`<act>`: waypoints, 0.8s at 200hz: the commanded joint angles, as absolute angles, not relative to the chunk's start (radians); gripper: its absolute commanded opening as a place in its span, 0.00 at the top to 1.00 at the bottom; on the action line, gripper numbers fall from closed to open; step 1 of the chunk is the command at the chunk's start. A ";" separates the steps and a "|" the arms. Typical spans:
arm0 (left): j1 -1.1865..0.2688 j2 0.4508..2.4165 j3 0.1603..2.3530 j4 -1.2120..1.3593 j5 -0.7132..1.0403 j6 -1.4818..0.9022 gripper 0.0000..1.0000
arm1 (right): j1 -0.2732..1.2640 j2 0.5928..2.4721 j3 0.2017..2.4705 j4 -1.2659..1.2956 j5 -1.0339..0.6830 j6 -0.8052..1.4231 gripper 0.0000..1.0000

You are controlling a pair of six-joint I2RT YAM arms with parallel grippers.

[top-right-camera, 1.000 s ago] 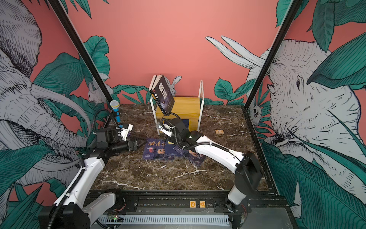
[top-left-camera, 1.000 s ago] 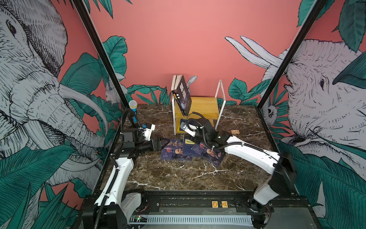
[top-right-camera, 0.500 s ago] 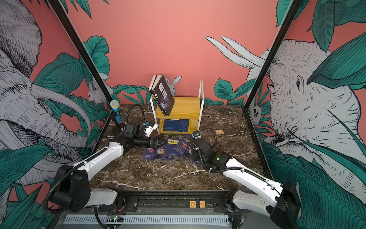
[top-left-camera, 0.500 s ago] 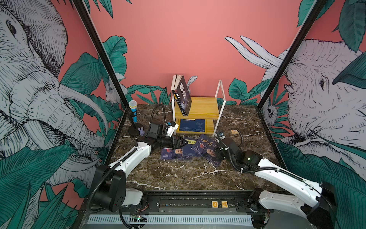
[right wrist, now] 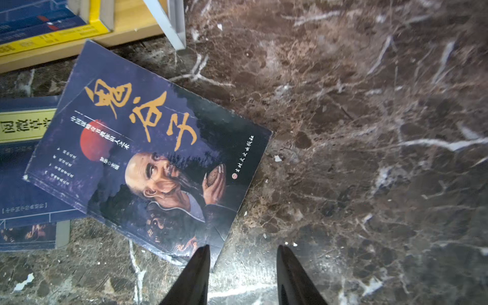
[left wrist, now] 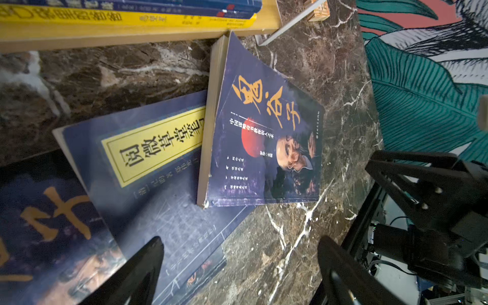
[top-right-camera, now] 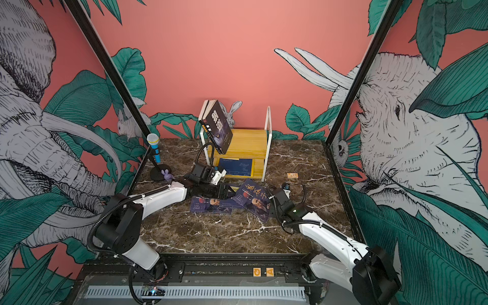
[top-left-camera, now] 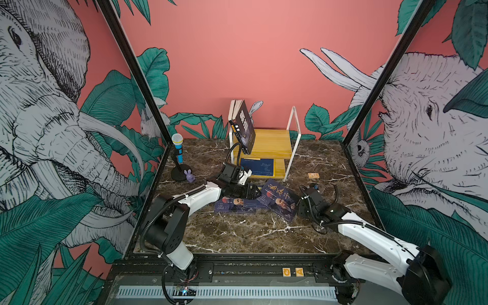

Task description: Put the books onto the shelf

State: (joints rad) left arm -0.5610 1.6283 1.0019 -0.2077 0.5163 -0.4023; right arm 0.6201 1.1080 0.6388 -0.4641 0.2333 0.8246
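The black book is leant on the shelf top and a navy book laid below, while three navy books are left on the surface at the shelf's six o'clock, left tool and right tool both spread, empty

This is a robot test cell in a lab, dressed as a small stage. Two white-and-black robot arms, the left arm and the right arm, stand on a black metal rail above a grey slotted cable duct. Black frame posts hold printed wall panels (elephants, rabbits, green leaves on salmon pink). Props sit on the dark brown marble-patterned tabletop: a blue toy microphone on a black stand, a small purple rabbit figure and a two-tier shelf of yellowish wooden boards in a white tube frame.
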 commanded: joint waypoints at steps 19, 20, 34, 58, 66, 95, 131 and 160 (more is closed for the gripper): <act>-0.570 1.684 1.056 -0.258 0.482 -0.440 0.08 | 0.571 1.185 0.588 -0.333 0.151 0.916 0.57; -0.569 1.685 1.057 -0.257 0.483 -0.441 0.08 | 0.570 1.188 0.586 -0.331 0.150 0.917 0.57; -0.572 1.710 1.075 -0.258 0.508 -0.445 0.10 | 0.557 1.213 0.569 -0.296 0.134 0.913 0.57; -0.574 1.746 1.103 -0.267 0.521 -0.447 0.12 | 0.527 1.250 0.555 -0.256 0.121 0.904 0.58; -0.574 1.753 1.106 -0.270 0.525 -0.450 0.12 | 0.516 1.264 0.554 -0.248 0.113 0.902 0.59; -0.578 1.797 1.107 -0.247 0.552 -0.475 0.13 | 0.489 1.311 0.535 -0.183 0.087 0.885 0.67; -0.590 1.844 1.124 -0.228 0.635 -0.517 0.13 | 0.480 1.373 0.533 -0.155 0.044 0.880 0.71; -0.604 1.856 1.087 -0.147 0.703 -0.600 0.15 | 0.480 1.374 0.502 -0.150 0.043 0.888 0.73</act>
